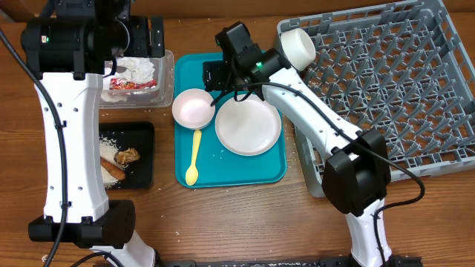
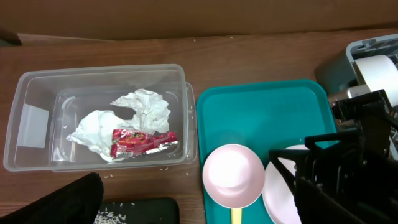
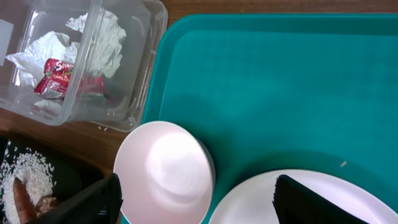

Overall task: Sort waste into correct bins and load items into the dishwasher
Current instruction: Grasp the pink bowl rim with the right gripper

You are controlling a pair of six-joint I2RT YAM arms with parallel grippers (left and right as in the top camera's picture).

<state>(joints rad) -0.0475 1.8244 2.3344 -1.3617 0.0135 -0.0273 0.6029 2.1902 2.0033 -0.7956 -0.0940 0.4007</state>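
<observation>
Napkins, wrapper in clear tub

The left arm is stretching from seven o'clock toward eleven, the left gripper hanging with jaws wide apart. The right arm is reaching from five o'clock toward twelve, the right gripper pointing down, fingers spread.

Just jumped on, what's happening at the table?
The right gripper hangs open above the pink bowl and white plate on the teal tray, holding nothing; the yellow spoon lies there too. The left gripper is open near the clear tub, which holds napkins and a red wrapper. Rice, a sausage stick and a brown clump sit in the black tray. A white cup is in the grey rack.
</observation>
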